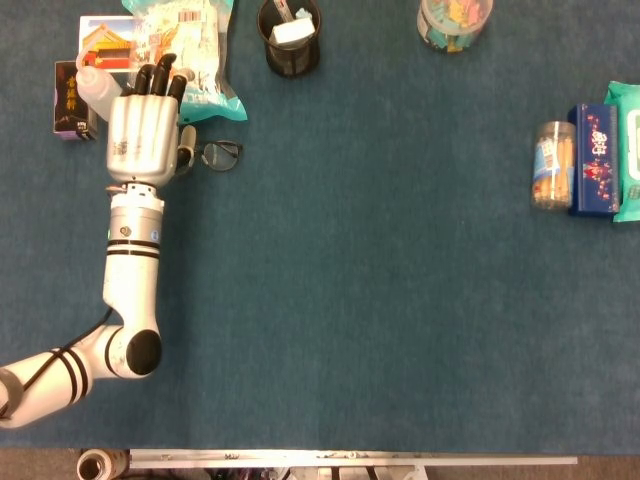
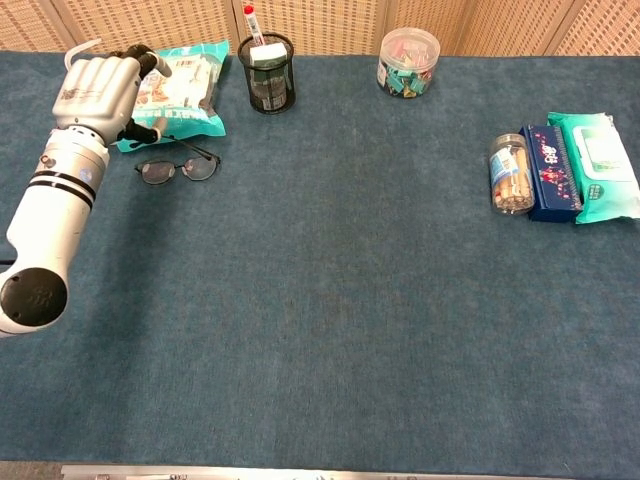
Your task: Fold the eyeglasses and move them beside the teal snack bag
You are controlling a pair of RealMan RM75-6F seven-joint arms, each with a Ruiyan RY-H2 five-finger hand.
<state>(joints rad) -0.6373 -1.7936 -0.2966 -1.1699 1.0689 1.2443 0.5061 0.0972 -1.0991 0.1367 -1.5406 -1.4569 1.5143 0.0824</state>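
The black-framed eyeglasses [image 1: 219,154] [image 2: 178,168] lie folded on the blue cloth, just in front of the teal snack bag [image 1: 190,50] [image 2: 181,84]. My left hand [image 1: 144,124] [image 2: 99,89] hovers to their left, above the table, with its fingers loosely extended and nothing in them. It is apart from the glasses, and its fingertips reach over the bag's near left corner. My right hand shows in neither view.
A white bottle [image 1: 97,88] and a dark box [image 1: 69,99] stand left of the hand. A black mesh pen cup [image 1: 290,38] [image 2: 266,72] and a clear jar [image 1: 455,22] stand at the back. A biscuit jar [image 1: 552,165], a blue box and a wipes pack sit far right.
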